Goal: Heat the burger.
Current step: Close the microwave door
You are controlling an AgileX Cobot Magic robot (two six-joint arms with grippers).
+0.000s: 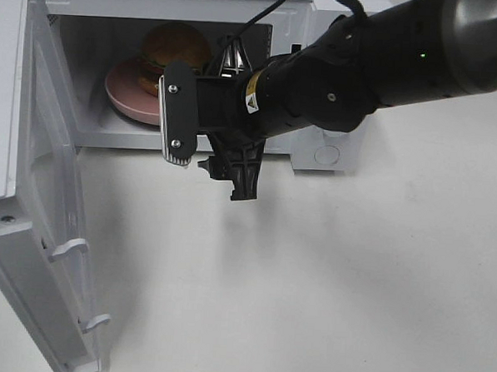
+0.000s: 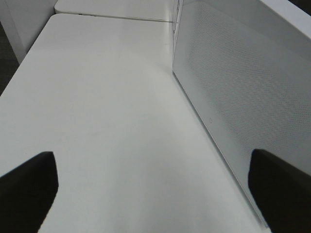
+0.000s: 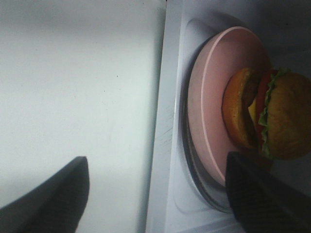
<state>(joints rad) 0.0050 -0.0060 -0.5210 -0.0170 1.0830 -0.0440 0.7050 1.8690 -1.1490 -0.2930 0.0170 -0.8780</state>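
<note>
The burger (image 1: 174,47) sits on a round pink plate (image 1: 128,92) inside the open white microwave (image 1: 321,152). In the right wrist view the burger (image 3: 272,114) has a golden bun, lettuce and tomato, and rests on the plate (image 3: 209,111) on the glass turntable. My right gripper (image 1: 209,146) reaches across in front of the microwave's opening, open and empty, just outside the cavity; it also shows in the right wrist view (image 3: 155,199). My left gripper (image 2: 154,194) is open and empty, well above the table beside the door; it is out of the exterior view.
The microwave door (image 1: 40,183) stands swung wide open to the left, its edge near the table's front left. Its perforated panel (image 2: 233,82) fills one side of the left wrist view. White tabletop (image 1: 326,290) lies in front of the microwave.
</note>
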